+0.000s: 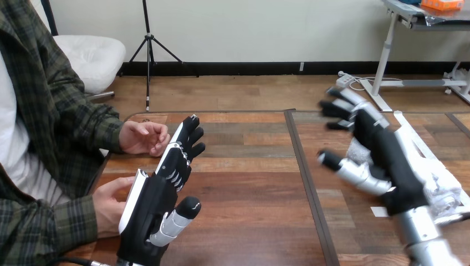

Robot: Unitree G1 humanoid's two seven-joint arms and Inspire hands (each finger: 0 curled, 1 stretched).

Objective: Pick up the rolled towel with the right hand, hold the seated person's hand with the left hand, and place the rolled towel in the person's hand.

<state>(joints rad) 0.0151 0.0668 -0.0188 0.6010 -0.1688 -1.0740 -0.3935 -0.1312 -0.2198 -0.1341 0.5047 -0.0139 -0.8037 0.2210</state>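
The white rolled towel (440, 180) lies on the right part of the wooden table (249, 188), largely hidden behind my right arm. My right hand (385, 147) hovers over it, open, fingers spread and thumb pointing left. My left hand (152, 202) stands on edge at the lower left, open, its straight fingers (185, 145) pointing away from me. The person's upper hand (143, 137) rests loosely curled on the table just left of those fingertips, close to them; I cannot tell if they touch. The person's lower hand (110, 204) lies by the back of my left hand at the table edge.
A dark seam (304, 172) runs front to back down the table's middle. A small white scrap (379, 211) lies near my right wrist. The person's sleeved arms fill the left edge. Bare wood stretches between my two hands.
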